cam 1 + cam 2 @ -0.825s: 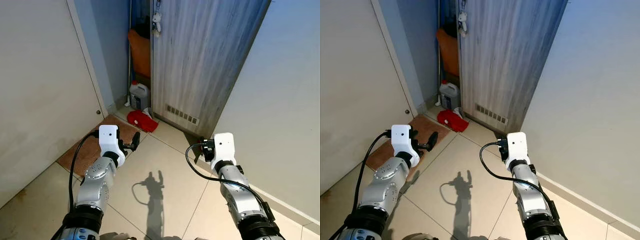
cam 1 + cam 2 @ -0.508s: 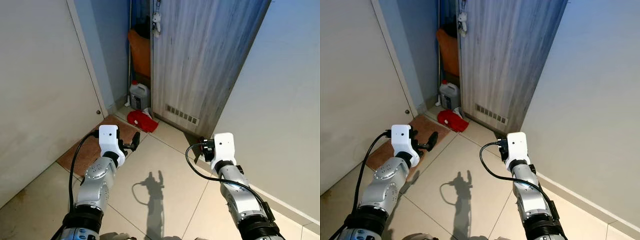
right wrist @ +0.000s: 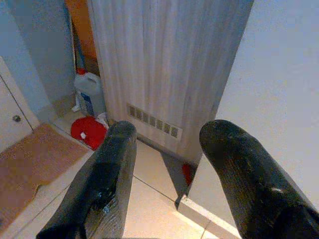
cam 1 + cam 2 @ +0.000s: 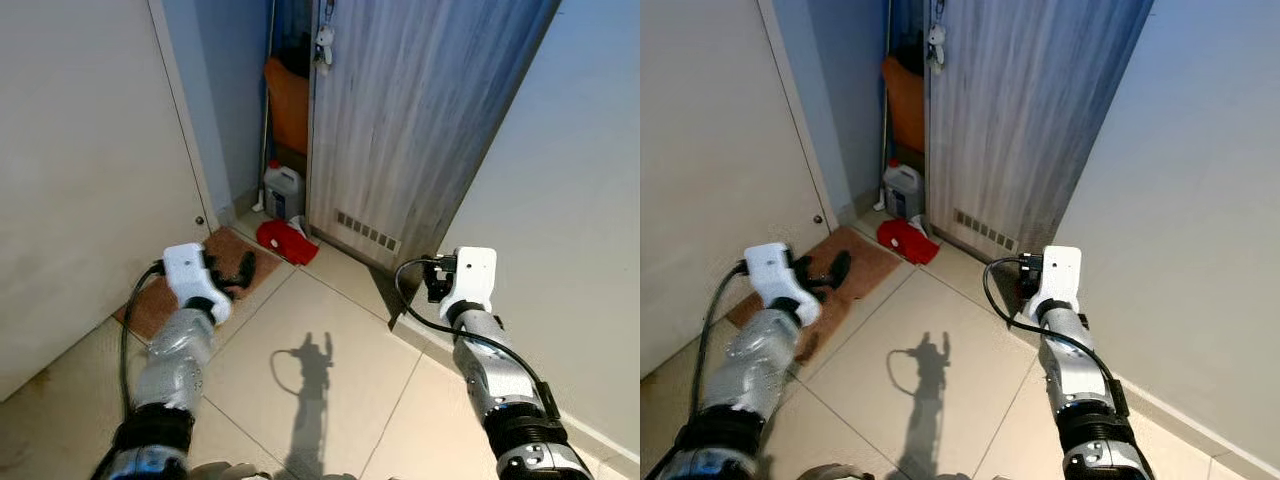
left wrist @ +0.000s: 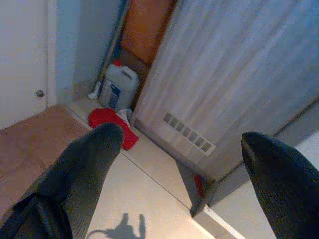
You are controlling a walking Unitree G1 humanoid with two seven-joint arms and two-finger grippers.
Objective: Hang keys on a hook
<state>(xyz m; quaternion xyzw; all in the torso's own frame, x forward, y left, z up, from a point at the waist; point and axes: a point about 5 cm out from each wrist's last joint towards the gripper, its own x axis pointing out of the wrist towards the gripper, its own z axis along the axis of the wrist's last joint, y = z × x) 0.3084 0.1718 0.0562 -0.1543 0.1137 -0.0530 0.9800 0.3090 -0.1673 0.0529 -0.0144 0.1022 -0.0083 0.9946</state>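
Standing in a narrow hallway corner, both arms held forward at waist height, nothing in either gripper. Left gripper (image 4: 240, 272) has its fingers spread wide over the brown mat (image 4: 190, 285); the left wrist view looks between them at open floor. Right gripper (image 3: 167, 149) is also parted and empty, pointed at the grey wood-grain door (image 4: 420, 130).

Keys (image 4: 324, 42): I read the small white charm hanging high on the door's edge, with something dark above it, as the key bunch, apparently already on a hook. Too small to confirm the hook itself.

In the gap behind the door: an orange object (image 4: 285, 100), a white jug (image 4: 284, 190) and a red cloth (image 4: 286, 240) on the floor. A small red wedge (image 5: 199, 184) at the door's bottom corner probably props it ajar.

My judgement: either the task is done, or I'm still approaching with no keys in hand. Both arms are moving, the left one quickly.
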